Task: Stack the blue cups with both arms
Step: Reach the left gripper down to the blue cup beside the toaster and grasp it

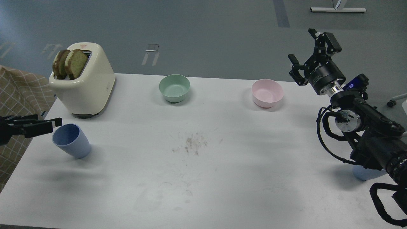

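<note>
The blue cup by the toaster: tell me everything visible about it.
The blue cup is a medium-blue, matte, plastic-looking tumbler with no handle, tapering to a narrow base. It looks empty and is tilted, its open mouth leaning toward the left gripper, whose fingertips sit at the rim; actual contact cannot be told. It stands on the white table near its left edge, in front of the cream toaster and apart from it.

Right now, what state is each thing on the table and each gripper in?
Medium blue cup: tilted, left gripper at its rim.
Paler blue cup: mostly hidden behind right arm.
Right gripper: open, raised, empty.
Toaster: two bread slices sticking up.
Green bowl: upright, empty.
Pink bowl: upright, empty.
</note>
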`<control>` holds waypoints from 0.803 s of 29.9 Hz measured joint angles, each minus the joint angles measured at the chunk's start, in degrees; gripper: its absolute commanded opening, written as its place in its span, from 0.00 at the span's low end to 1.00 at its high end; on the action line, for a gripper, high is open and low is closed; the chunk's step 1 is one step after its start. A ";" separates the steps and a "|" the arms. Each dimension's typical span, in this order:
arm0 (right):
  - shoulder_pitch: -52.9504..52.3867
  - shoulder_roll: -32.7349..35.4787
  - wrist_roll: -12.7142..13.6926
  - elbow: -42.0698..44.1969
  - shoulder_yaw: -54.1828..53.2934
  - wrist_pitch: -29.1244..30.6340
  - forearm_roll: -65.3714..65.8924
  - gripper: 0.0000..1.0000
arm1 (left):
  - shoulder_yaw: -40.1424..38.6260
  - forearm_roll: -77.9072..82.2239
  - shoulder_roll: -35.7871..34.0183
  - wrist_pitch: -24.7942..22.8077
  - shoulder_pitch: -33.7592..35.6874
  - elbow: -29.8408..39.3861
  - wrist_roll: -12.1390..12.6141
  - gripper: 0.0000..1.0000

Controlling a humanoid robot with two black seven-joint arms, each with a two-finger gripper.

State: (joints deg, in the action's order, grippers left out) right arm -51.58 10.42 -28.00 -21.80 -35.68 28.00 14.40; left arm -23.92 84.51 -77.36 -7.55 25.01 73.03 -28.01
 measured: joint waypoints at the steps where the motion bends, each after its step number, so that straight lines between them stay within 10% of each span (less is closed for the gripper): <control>1: 0.00 0.00 0.00 0.02 0.04 0.00 0.01 1.00 | 0.37 0.06 0.68 0.02 -0.04 -0.64 0.00 0.98; 16: 0.34 0.04 0.00 0.20 0.09 0.00 0.02 1.00 | 3.48 1.40 7.70 1.78 -0.48 -7.62 0.00 0.87; 24: 0.68 1.09 0.00 -0.37 0.09 0.00 -0.01 1.00 | 4.42 1.38 10.11 2.51 -0.54 -10.92 0.00 0.14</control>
State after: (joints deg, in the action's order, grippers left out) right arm -50.90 11.52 -28.00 -22.17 -35.59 28.00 14.39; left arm -19.50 85.90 -67.25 -5.04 24.47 62.11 -28.01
